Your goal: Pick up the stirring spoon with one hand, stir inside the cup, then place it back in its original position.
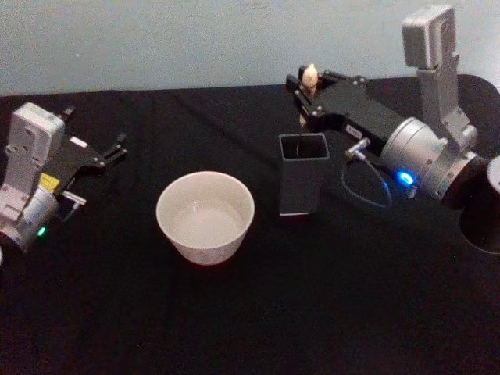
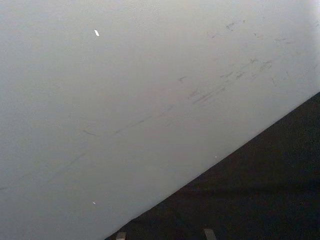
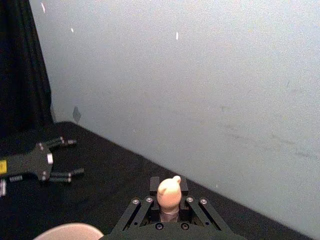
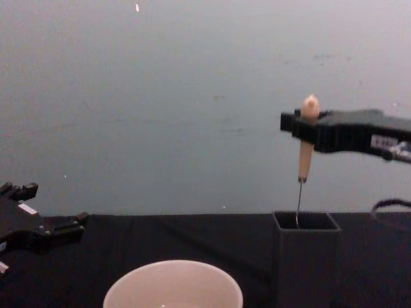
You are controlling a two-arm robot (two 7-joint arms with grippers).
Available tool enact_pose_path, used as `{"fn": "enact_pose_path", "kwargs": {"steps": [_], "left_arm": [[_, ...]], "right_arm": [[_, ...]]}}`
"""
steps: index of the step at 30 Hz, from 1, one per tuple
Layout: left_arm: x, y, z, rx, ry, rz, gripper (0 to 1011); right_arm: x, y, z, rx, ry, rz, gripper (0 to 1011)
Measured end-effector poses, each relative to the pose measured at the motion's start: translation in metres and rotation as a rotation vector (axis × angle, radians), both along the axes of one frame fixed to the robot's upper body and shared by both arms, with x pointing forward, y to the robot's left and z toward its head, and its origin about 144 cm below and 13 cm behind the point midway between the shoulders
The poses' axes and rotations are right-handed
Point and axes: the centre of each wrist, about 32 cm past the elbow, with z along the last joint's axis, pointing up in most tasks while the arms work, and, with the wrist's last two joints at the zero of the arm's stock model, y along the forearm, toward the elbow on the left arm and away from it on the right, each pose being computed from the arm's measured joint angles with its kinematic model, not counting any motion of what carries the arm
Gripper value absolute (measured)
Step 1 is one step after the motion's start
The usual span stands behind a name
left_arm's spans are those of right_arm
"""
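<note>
The right gripper (image 4: 300, 126) clenches the spoon (image 4: 306, 154) upright, tip just inside the holder's (image 4: 307, 256) rim. The cup (image 1: 205, 215) stands apart. The left gripper (image 1: 119, 148) is parked, fingers spread.

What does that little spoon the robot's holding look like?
The stirring spoon has a pale cream handle with a rounded knob top and a thin metal shaft. It hangs upright, pinched near its top by the right gripper, knob poking above. Its lower end dips into the dark square holder, hiding its bowl.
</note>
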Motion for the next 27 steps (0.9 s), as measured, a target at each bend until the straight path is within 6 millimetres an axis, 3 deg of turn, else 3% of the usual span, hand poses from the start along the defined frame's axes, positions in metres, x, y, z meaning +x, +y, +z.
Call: {"fn": "enact_pose_path", "kwargs": {"steps": [16, 27], "left_arm": [[0.0, 0.0, 0.0, 0.0, 0.0, 0.0, 1001], [0.0, 0.0, 0.0, 0.0, 0.0, 0.0, 1001]], "right_arm": [[0.0, -0.001, 0.024, 0.071, -0.071, -0.008, 197], [0.001, 0.018, 0.017, 0.076, -0.051, 0.043, 197]]}}
